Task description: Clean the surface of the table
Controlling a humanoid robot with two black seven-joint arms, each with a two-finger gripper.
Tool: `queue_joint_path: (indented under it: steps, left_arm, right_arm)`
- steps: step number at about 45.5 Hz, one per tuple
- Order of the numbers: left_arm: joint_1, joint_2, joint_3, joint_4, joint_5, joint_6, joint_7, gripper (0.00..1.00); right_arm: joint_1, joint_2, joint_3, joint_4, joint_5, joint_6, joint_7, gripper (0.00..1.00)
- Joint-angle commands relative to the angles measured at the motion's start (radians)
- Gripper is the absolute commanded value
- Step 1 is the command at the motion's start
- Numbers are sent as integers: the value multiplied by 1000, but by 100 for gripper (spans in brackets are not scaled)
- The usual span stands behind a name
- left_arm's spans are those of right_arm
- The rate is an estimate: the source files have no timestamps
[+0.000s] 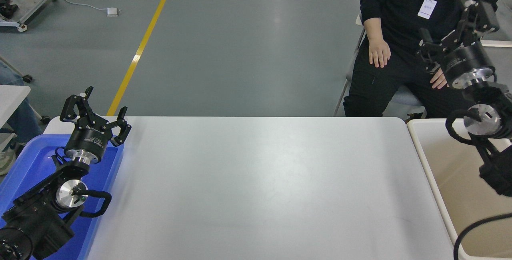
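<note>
With nothing visible on the table surface (256, 180), which lies below and to the left of the right gripper (454, 26), this gripper hangs with fingers apart above the beige bin (424, 160), so the task seems almost done and the next move probably only calls for parking, like the left gripper (94, 106), fingers also apart, over the blue tray (30, 160).

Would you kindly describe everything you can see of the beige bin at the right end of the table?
The beige bin is a deep, smooth, plastic-looking tub with a thick rolled rim and rounded corners. It sits upright against the right edge of the white table surface, cut off by the picture's right and bottom edges. What shows of its inside holds nothing. The right arm, with its open end effector, crosses above it, along with a black cable.
</note>
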Motion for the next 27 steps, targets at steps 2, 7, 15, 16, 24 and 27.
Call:
queue_joint_path:
  steps: [2,7,15,16,24,27]
  left_arm:
    - [0,-1,0,0,0,0,0,100]
    - [0,1,0,0,0,0,0,100]
    - [0,1,0,0,0,0,0,100]
    - [0,-1,0,0,0,0,0,100]
    - [0,-1,0,0,0,0,0,100]
    - [0,1,0,0,0,0,0,100]
  right_arm:
    - [-111,65,4,-8,-2,-9,54,98]
    - [-132,80,7,-16,6,-8,55,98]
    - [-158,87,22,-17,6,-5,54,98]
    - [-161,88,22,-17,6,-3,54,98]
    - [-163,105,24,-14,6,2,54,98]
    - [-163,105,24,-14,6,0,54,98]
